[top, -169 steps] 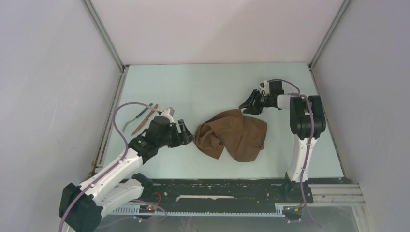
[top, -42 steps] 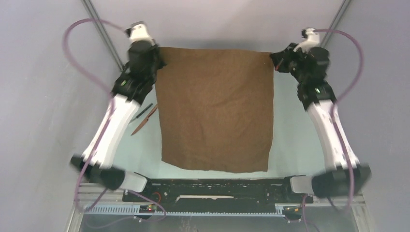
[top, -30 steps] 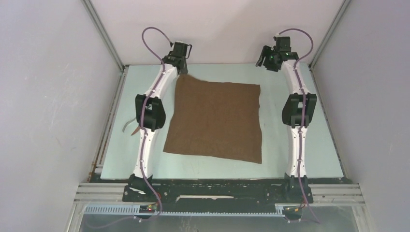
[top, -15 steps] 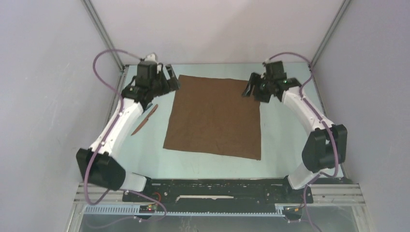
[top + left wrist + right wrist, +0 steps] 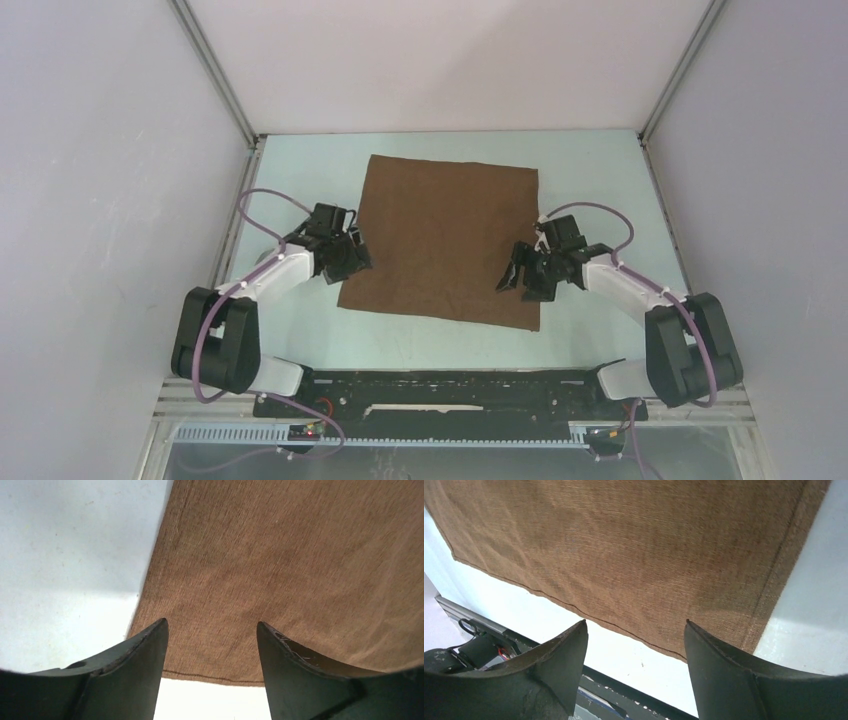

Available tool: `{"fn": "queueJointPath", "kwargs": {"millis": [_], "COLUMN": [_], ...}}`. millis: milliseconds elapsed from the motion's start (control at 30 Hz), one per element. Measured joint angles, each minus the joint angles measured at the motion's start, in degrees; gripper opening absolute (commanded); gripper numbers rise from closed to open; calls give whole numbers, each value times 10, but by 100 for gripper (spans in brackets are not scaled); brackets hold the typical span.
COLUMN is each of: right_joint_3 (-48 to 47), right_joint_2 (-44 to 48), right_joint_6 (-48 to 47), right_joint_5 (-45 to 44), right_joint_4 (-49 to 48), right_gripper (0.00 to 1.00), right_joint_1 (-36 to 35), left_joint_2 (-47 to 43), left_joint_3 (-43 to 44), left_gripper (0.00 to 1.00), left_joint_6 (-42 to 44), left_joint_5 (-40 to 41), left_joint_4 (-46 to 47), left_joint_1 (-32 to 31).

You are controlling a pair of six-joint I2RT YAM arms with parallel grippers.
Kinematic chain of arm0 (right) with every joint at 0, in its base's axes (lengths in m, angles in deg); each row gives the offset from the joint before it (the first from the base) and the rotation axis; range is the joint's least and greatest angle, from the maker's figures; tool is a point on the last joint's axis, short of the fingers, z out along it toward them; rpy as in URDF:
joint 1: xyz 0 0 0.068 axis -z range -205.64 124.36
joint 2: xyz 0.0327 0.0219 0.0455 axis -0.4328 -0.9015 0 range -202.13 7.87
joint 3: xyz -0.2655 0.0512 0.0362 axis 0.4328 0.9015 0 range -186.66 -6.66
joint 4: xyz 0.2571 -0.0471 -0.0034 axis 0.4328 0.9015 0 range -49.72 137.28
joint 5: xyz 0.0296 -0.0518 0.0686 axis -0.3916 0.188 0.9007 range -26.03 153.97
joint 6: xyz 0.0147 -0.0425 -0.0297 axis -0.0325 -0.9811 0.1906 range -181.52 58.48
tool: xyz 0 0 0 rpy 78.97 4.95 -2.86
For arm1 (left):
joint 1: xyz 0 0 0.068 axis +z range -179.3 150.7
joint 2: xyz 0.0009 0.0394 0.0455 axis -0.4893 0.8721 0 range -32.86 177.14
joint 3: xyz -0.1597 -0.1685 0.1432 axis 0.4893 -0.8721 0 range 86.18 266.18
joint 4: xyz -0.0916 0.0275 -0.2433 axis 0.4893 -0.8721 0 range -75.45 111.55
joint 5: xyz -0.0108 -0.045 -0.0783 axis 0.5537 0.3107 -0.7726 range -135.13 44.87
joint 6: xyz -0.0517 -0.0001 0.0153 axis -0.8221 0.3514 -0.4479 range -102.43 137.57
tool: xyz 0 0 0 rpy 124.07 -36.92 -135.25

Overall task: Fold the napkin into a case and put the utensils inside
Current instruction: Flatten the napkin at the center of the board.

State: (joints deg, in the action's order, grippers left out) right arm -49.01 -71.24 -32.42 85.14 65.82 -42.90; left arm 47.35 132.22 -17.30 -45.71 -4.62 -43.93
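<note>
Our left gripper (image 5: 352, 258) stands with its jaws apart and nothing between them, and our right gripper (image 5: 515, 280) is likewise wide and empty. Taking twelve o'clock as the far wall in the top view, the left one sits at the napkin's (image 5: 445, 230) eight o'clock, over the left edge just short of the near-left corner, pointing toward three. The right one sits at the napkin's four o'clock, over the right edge just short of the near-right corner, pointing toward nine. From the left wrist we see the left gripper (image 5: 210, 625) low over the napkin (image 5: 300, 555). The cloth's left edge runs up toward twelve o'clock and its near hem crosses under the gap between the jaws. We cannot tell whether the tips touch the cloth. From the right wrist the right gripper (image 5: 635, 622) looks down on the napkin (image 5: 624, 545) in the same way, and the corner meets the jaw at four o'clock in that view. The napkin lies spread flat as one unfolded sheet at the middle of the table (image 5: 600, 180), slightly skewed. Its far edge is near the back wall and its near edge is apart from the black rail (image 5: 450, 385) at six o'clock.
</note>
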Motion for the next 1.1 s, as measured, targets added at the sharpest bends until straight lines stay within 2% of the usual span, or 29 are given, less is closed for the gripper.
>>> {"fn": "queueJointPath", "kwargs": {"millis": [167, 433, 633, 867, 1000, 1100], "right_joint_3": [61, 96, 104, 109, 101, 73], "right_joint_2": [13, 14, 13, 65, 113, 123], "right_joint_6": [26, 49, 66, 51, 30, 21], "right_joint_5": [1, 36, 55, 15, -4, -14], "right_joint_4": [-48, -92, -102, -52, -7, 15], "right_gripper": [77, 74, 74, 74, 75, 75], "right_joint_1": [21, 75, 134, 193, 185, 153], "left_joint_2": [0, -15, -51, -103, -146, -173], "left_joint_3": [-26, -102, -139, -162, -159, -144], "left_gripper": [65, 64, 65, 68, 73, 78], "left_joint_6": [-18, -43, -80, -118, -119, -116], "left_joint_5": [6, 3, 3, 1, -1, 0], "left_joint_4": [51, 129, 154, 114, 68, 42], "left_joint_1": [0, -10, -72, -143, -156, -156]}}
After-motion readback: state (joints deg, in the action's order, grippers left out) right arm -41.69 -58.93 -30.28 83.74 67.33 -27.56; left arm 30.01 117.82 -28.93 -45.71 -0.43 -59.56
